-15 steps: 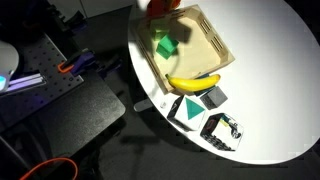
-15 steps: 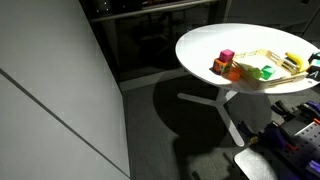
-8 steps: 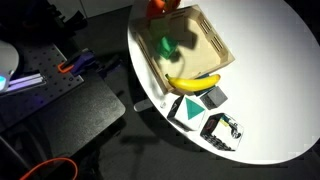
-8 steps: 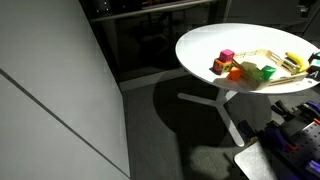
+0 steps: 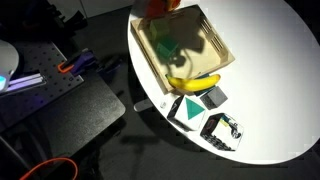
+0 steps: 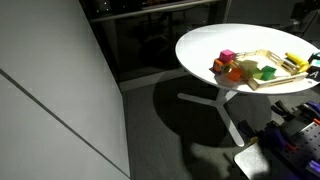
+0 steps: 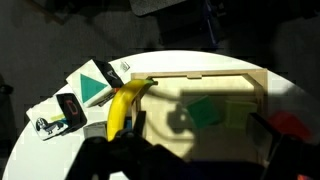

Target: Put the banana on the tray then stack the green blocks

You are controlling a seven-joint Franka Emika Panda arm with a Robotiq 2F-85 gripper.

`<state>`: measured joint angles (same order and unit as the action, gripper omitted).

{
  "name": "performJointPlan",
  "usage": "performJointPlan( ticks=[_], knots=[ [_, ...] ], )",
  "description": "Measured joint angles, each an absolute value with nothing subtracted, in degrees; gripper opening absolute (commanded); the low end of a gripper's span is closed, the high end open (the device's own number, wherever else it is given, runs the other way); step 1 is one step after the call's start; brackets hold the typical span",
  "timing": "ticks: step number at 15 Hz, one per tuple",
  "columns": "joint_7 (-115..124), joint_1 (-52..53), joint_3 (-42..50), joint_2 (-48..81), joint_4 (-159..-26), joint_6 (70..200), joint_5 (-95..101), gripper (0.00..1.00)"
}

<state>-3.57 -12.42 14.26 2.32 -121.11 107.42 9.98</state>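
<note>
The wooden tray (image 7: 215, 85) lies on the white table, and shows in both exterior views (image 5: 215, 45) (image 6: 262, 56). The yellow banana (image 7: 125, 105) lies along its short end at the rim (image 5: 193, 82) (image 6: 297, 62). A bright green block (image 7: 203, 112) and a paler yellowish green block (image 7: 238, 110) lie side by side on the tray floor. In an exterior view the bright green block (image 5: 165, 45) is in shadow. My gripper (image 7: 199, 136) hangs open and empty off to the banana's side of the two green blocks. It does not clearly show in the exterior views.
A white block with a teal triangle (image 7: 95, 85) (image 5: 186, 110), a grey block (image 5: 214, 97) and a black-and-white object (image 7: 60, 110) (image 5: 224, 129) lie beyond the banana end. Red and pink blocks (image 7: 292, 125) (image 6: 227, 58) stand at the tray's other end. The table edge (image 5: 140, 70) is close.
The arm's shadow has spread over the tray and darkened the bright green block. Banana, blocks and tray have not moved.
</note>
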Motion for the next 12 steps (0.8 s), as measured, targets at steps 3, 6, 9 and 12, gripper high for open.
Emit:
performJointPlan(
  ticks=[3, 6, 9, 12],
  knots=[
    [-3.57, -13.19, 14.55, 5.76, -118.65, 107.42, 9.98, 1.00],
    [-3.57, -14.30, 14.92, 9.35, -115.70, 107.42, 9.88, 1.00],
    [-3.57, -15.66, 15.31, 12.90, -112.71, 107.42, 9.35, 1.00],
    [-3.59, -17.20, 15.61, 16.11, -109.93, 107.42, 8.83, 1.00]
  ],
)
